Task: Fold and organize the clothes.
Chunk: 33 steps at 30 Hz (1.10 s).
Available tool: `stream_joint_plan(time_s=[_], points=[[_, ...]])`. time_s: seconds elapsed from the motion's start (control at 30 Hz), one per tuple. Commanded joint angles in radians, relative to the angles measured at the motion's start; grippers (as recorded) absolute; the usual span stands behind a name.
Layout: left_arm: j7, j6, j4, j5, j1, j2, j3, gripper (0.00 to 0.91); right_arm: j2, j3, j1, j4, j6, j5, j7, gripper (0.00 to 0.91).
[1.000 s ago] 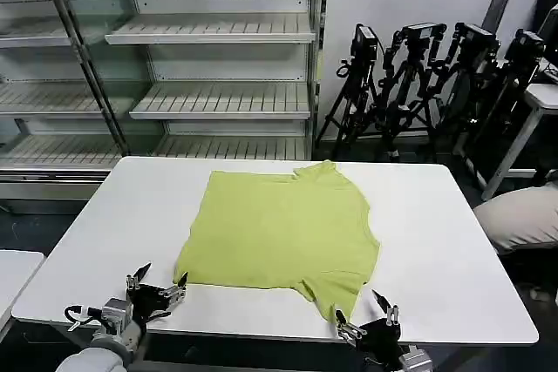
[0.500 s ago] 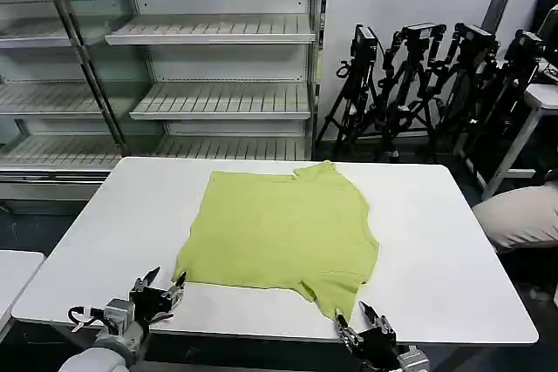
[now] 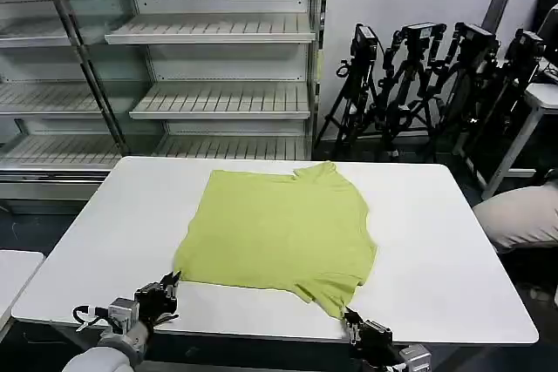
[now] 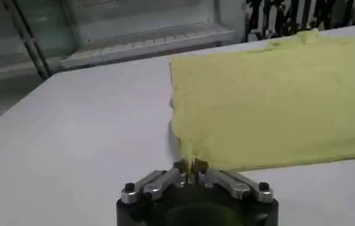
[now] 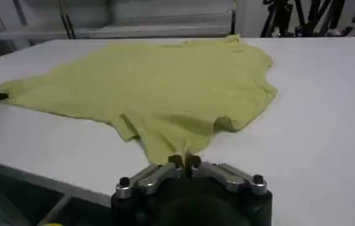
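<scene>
A: Where's the lime T-shirt point(image 3: 279, 228)?
B: Spread flat across the middle of the white counter point(image 3: 436, 241), collar toward the right, one sleeve hanging down toward the lower centre of the head view.

A: And the left gripper point(image 3: 161, 294)?
B: Low at the lower left of the head view, at the near left corner of the shirt. Pinched tight on that corner in the left wrist view point(image 4: 190, 164), fabric caught between the tips.

A: Right gripper point(image 3: 356, 327)?
B: Bottom centre-right of the head view, at the counter's near edge. Clamped on the tip of the hanging sleeve, seen up close in the right wrist view point(image 5: 184, 160).

A: Anything around?
B: Empty metal shelving point(image 3: 209, 98) across the upper left. Black camera tripods point(image 3: 418, 76) bunched at the upper right against a white wall. Beige trouser fabric point(image 3: 523, 215) at the right edge, off the counter. Corner of a second white table point(image 3: 13, 272) at the lower left edge.

A: Anything in the way?
B: Nothing lying on the shirt; bare counter all around it.
</scene>
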Motion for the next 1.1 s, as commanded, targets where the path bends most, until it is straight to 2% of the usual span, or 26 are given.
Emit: stream_joint_plan(time_s=[0.03,0.23,0.5,0.8,1.1], points=[[-0.001,0.0,-0.016,-0.019,-0.04,0.001,-0.001,0.01,0.001,0.042,0.042,0.021,0.009,0.032,-0.017,0.0],[-0.006,0.0,0.021,-0.057,-0.145,-0.008,0.015,0.01,0.0,0.059,0.231,-0.046,-0.041,0.086,-0.005,0.0],[-0.028,0.002,0.159,-0.105,-0.326,-0.052,0.064,0.01,0.03,-0.051,0.482,-0.254,-0.056,0.062,-0.017,0.0],[-0.033,0.001,0.276,-0.108,-0.432,-0.1,0.099,0.01,0.057,-0.095,0.624,-0.404,-0.038,0.016,-0.042,0.0],[-0.029,0.001,0.376,-0.104,-0.491,-0.115,0.103,0.01,0.072,-0.127,0.657,-0.483,-0.005,-0.012,-0.084,0.0]])
